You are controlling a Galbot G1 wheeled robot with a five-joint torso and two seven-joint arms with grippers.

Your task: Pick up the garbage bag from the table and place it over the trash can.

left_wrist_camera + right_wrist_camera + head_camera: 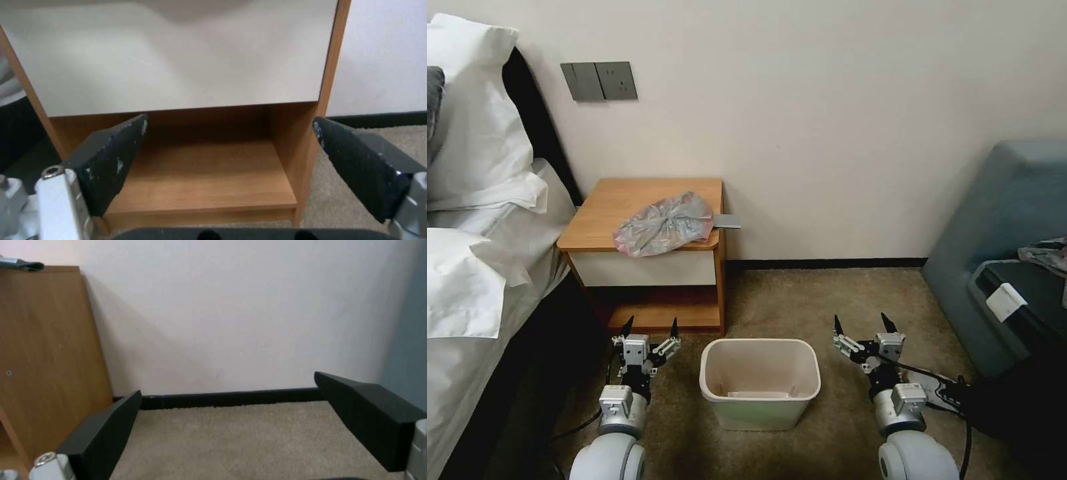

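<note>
The garbage bag, crumpled grey plastic with a pink-red rim, lies on the right front part of the table, a small wooden nightstand with a white drawer front. The beige trash can stands on the carpet in front of the table, upright, with only a pale flat scrap at its bottom. My left gripper hangs open, low, left of the can and facing the table's lower shelf. To the right of the can my right gripper is open too, facing the wall over the carpet. Both hold nothing.
A bed with white pillows runs along the left. A thin grey flat object sticks out over the table's right edge. A blue-grey armchair and a dark case stand at the right. Carpet lies between table and chair.
</note>
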